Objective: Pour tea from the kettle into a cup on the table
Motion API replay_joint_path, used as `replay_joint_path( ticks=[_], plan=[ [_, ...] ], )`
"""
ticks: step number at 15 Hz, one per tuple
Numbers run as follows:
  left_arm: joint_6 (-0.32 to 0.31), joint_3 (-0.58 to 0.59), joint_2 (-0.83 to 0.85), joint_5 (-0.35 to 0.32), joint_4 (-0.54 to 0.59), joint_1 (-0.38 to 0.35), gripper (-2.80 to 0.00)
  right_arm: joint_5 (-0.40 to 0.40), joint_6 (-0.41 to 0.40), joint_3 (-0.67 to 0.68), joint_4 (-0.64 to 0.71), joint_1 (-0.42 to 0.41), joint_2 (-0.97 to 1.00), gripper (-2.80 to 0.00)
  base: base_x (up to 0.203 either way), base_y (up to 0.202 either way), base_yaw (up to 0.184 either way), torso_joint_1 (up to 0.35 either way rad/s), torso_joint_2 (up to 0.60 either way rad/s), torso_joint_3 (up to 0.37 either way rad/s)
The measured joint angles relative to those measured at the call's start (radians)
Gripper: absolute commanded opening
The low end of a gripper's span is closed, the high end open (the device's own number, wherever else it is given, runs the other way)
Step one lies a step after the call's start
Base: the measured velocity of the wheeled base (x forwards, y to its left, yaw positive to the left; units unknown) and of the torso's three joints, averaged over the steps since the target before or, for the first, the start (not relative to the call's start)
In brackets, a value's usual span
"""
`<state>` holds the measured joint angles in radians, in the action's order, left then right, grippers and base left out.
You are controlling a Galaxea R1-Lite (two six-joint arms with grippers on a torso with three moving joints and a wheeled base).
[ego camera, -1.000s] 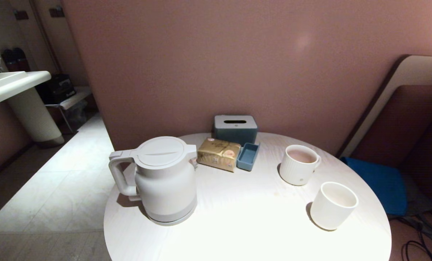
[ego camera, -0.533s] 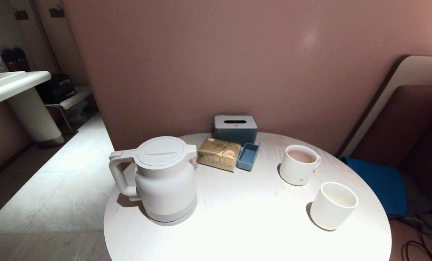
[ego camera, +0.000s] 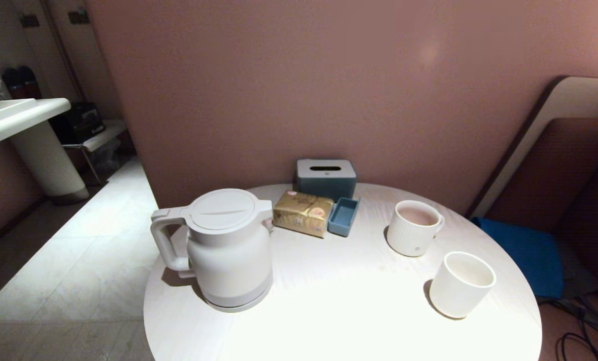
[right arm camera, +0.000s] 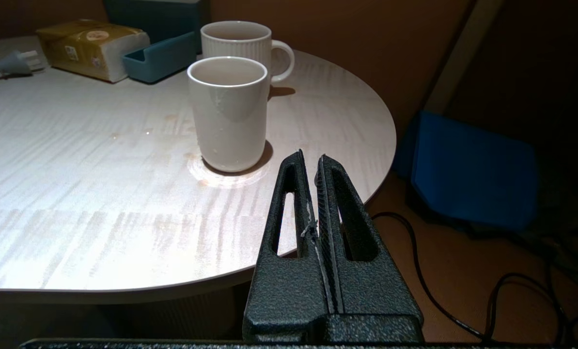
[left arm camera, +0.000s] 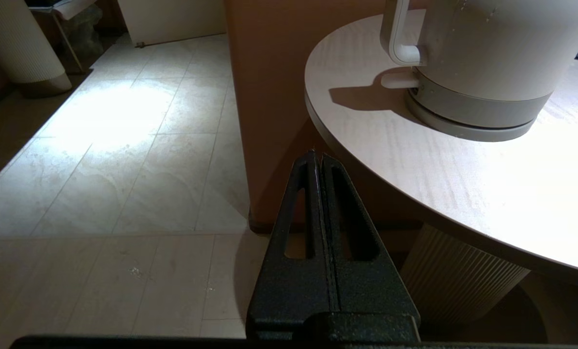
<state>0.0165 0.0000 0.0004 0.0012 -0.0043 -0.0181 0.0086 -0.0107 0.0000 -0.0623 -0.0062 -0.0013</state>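
Below, both black textured grippers (left (left arm camera: 318, 157), right (right arm camera: 309, 157)) closed, empty, right one near smooth tapered cup (right arm camera: 229, 114).

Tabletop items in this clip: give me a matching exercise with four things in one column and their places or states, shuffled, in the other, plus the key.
Things:
1. kettle
2. cup
3. ribbed mug
4. tissue box

Places or states:
A. at the table's far edge, by the wall
B. holds pinkish liquid
C. lid shut, loop handle toward the robot's left
D. smooth-walled, nearest the table's right edge

Pairs: 1-C, 2-D, 3-B, 4-A
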Motion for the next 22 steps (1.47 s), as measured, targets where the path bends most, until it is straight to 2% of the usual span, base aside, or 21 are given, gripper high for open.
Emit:
replay_joint_path(
  ticks=[2, 3, 15, 22],
  plan=[
    [0.0, 0.0, 0.0, 0.0, 0.001, 0.0, -2.8, 0.0, 0.0, 0.0, 0.002, 0.0, 0.0, -2.8, 0.0, 0.0, 0.0, 0.055, -0.09, -0.045],
    [0.0, 0.0, 0.0, 0.0, 0.0, 0.0, -2.8, 0.0, -0.001, 0.0, 0.0, 0.0, 0.0, 0.0, 0.0, 0.0, 0.0, 0.175, -0.33, -0.153],
    [0.0, 0.0, 0.0, 0.0, 0.0, 0.0, -2.8, 0.0, -0.002, 0.0, 0.0, 0.0, 0.0, 0.0, 0.0, 0.0, 0.0, 0.275, -0.55, -0.266],
    [0.0, 0.0, 0.0, 0.0, 0.0, 0.0, -2.8, -0.001, 0.0, 0.0, 0.0, 0.0, 0.0, 0.0, 0.0, 0.0, 0.0, 0.021, -0.05, -0.02]
  ],
)
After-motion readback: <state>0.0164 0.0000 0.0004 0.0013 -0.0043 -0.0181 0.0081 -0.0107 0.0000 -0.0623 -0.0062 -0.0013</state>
